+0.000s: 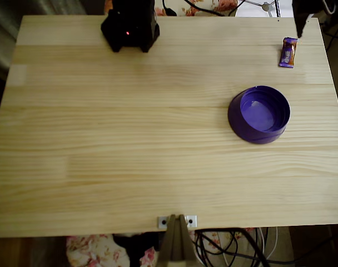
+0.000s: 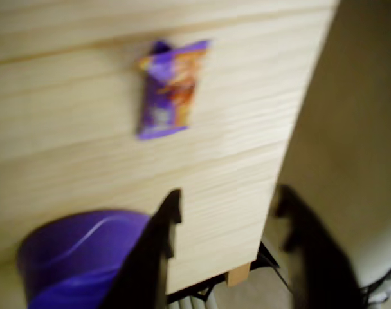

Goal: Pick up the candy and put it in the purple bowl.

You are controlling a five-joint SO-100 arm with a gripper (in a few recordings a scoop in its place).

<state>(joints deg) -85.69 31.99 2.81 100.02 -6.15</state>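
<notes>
The candy (image 1: 288, 52) is a small purple wrapper with an orange stripe, lying flat near the table's far right corner in the overhead view. The wrist view shows the candy (image 2: 170, 90), blurred, above and ahead of my fingers. My gripper (image 2: 231, 212) stands open with nothing between its dark fingers (image 2: 154, 251). From overhead the gripper (image 1: 301, 21) hangs just beyond the candy at the table's back edge, apart from it. The purple bowl (image 1: 259, 114) sits upright and empty nearer the front; its rim (image 2: 73, 248) shows at the wrist view's lower left.
The arm's black base (image 1: 130, 26) stands at the back edge, left of centre. The wooden table (image 1: 130, 139) stretches bare to the left and front. Its right edge (image 2: 298, 129) runs close beside the candy. Cables (image 1: 235, 250) hang below the front edge.
</notes>
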